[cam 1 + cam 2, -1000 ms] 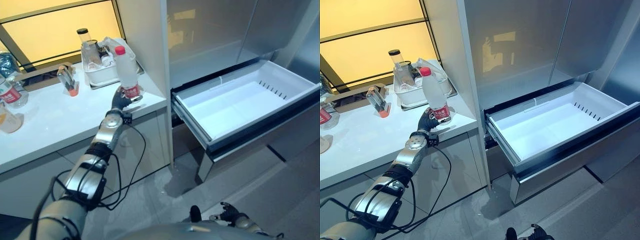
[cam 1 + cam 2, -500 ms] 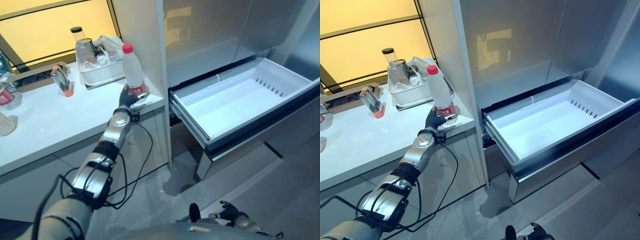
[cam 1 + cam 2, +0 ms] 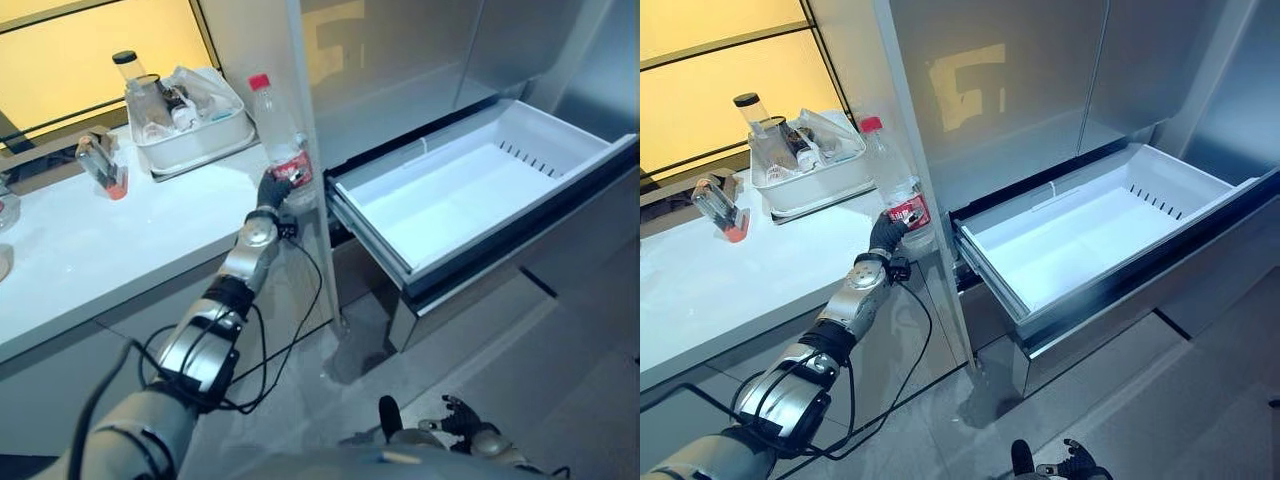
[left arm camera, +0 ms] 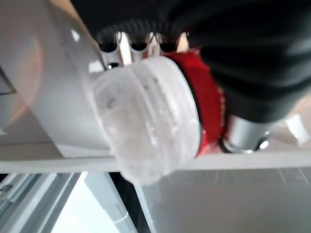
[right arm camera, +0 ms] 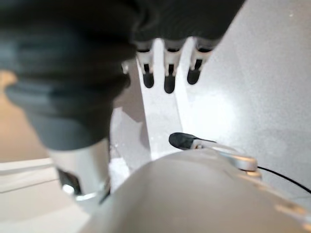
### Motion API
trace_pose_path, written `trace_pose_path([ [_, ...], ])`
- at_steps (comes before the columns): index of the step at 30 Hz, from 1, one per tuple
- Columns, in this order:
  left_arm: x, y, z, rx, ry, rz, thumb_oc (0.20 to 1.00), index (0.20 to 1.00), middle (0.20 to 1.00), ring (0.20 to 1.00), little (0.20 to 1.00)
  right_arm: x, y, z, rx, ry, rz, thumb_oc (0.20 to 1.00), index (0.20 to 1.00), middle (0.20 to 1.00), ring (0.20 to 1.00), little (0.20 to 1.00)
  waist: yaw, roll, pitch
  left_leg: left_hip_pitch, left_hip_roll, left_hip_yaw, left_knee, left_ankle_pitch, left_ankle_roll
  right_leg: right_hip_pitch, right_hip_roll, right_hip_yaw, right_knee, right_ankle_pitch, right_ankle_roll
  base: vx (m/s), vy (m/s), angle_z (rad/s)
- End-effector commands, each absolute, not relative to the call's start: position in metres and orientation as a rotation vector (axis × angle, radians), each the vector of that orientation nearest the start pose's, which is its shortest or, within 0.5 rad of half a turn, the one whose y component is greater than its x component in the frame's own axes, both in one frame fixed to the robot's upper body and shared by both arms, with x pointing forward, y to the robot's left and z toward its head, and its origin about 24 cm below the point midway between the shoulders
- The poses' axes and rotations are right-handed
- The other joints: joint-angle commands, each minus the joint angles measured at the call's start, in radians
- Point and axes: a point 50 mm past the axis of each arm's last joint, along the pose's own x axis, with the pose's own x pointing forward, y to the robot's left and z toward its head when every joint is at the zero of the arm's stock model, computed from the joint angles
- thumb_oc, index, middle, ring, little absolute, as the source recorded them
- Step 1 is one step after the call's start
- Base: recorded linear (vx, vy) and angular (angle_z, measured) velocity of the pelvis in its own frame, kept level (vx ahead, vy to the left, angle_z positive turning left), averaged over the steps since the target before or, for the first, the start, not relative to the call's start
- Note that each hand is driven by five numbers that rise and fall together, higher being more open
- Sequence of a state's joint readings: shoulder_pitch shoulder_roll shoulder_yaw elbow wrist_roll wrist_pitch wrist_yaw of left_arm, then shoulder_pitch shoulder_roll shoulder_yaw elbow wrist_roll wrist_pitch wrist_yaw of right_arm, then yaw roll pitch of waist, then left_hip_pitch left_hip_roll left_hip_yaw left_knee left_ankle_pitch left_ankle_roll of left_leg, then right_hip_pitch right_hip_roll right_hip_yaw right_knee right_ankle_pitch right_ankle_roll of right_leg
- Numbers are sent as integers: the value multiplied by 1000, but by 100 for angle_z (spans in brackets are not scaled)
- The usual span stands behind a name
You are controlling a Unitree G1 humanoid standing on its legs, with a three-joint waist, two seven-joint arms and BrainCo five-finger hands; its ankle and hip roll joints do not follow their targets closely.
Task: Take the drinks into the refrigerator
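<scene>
upright bottle (image 3: 277, 130) in left hand (image 3: 270, 188)

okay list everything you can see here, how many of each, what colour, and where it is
Water bottle: one, clear with a red cap and red label, held upright above the right end of the counter.
Dish tub: one, white, at the back of the counter, holding clear containers, one with a dark lid.
Small clear bottle: one, with an orange base, leaning on the counter to the left of the tub.
Counter: one, white, on the left.
Refrigerator: one, silver-grey, on the right.
Drawer: one, white inside, pulled open and empty, low on the refrigerator.
Left hand: dark-covered, fingers curled round the water bottle's lower part.
Right hand: fingers fairly straight, hanging low by the grey floor.
</scene>
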State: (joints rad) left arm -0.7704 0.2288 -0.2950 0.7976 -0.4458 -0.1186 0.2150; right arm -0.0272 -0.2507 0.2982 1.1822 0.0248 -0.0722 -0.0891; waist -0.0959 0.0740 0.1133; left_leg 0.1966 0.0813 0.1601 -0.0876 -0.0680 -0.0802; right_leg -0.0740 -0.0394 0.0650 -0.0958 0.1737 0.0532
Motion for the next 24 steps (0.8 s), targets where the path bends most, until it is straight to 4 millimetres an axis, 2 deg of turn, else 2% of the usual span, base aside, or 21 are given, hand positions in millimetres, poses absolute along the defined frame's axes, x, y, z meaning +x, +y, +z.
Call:
trace_pose_path([
  [1, 397, 108, 155, -42, -199, -62, 200, 200, 200, 200, 200, 108, -211, -160, -392, 1098, 44, 1000, 1000, 1000, 1000, 1000, -24, -21, -13, -43, -56, -18, 14, 11, 52, 131, -1, -2, 30, -106, 51, 0, 0, 0],
  [8, 392, 110, 150, -53, -207, -72, 200, 200, 200, 200, 200, 113, -213, -159, -378, 1094, 10, 1000, 1000, 1000, 1000, 1000, -18, -20, -13, -44, -59, -24, 13, 11, 54, 133, -3, -7, 29, -106, 50, 0, 0, 0],
  [13, 381, 117, 141, -82, -228, -81, 200, 200, 200, 200, 200, 119, -214, -157, -337, 1075, -32, 1000, 1000, 1000, 1000, 1000, -8, -22, -10, -48, -60, -29, 17, 11, 55, 132, -6, -11, 30, -106, 50, 0, 0, 0],
  [18, 357, 138, 129, -133, -271, -87, 200, 200, 200, 200, 200, 134, -220, -147, -220, 973, -147, 1000, 1000, 1000, 1000, 1000, 6, -28, -1, -57, -62, -34, 23, 9, 58, 127, -10, -15, 34, -106, 50, -6, 1, 0],
  [20, 351, 141, 125, -141, -277, -86, 200, 200, 200, 200, 200, 134, -222, -146, -203, 957, -167, 1000, 1000, 1000, 1000, 1000, 8, -29, -1, -59, -62, -35, 24, 8, 59, 126, -10, -15, 34, -106, 50, 0, 0, 0],
  [21, 339, 152, 115, -164, -271, -71, 200, 200, 200, 200, 200, 141, -227, -140, -157, 899, -224, 1000, 1000, 1000, 1000, 1000, 12, -32, 2, -63, -64, -36, 28, 6, 60, 121, -11, -15, 37, -106, 50, 0, 0, 0],
  [24, 320, 167, 101, -198, -266, -43, 200, 200, 200, 200, 200, 146, -241, -131, -110, 831, -317, 1000, 1000, 1000, 1000, 1000, 19, -35, 5, -69, -65, -37, 34, 3, 63, 116, -12, -12, 41, -107, 51, -27, 20, -3],
])
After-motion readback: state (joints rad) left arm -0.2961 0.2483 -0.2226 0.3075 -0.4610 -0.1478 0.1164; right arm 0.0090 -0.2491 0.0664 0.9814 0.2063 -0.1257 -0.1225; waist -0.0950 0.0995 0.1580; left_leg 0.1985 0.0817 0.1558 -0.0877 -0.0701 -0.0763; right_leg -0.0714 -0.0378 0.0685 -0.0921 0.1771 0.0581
